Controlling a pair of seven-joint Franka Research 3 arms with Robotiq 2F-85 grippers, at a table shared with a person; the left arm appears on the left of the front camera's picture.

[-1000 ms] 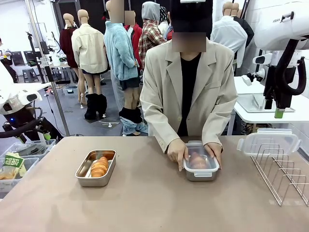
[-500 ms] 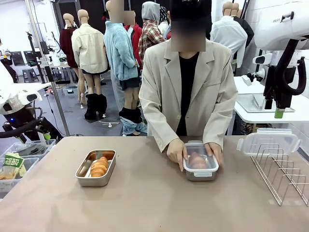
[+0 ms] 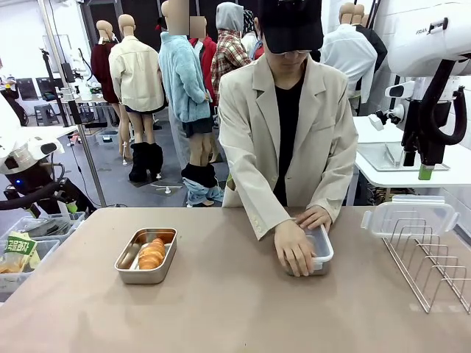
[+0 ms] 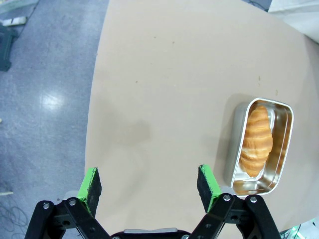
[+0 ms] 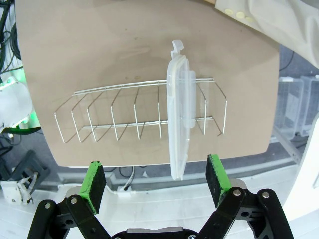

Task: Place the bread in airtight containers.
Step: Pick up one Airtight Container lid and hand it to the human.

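On the tan bench (image 3: 235, 309), the golden ridged roll (image 4: 256, 142) in a lidless steel tray (image 4: 282, 149) looks soft, crushable: pinch its middle gently. Empty, the left hand (image 4: 149, 185) and right hand (image 5: 155, 180) gape.

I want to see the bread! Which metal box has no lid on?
The steel container on the robot's left, with a croissant uncovered inside. The other container, under the person's hands, has its clear lid on.
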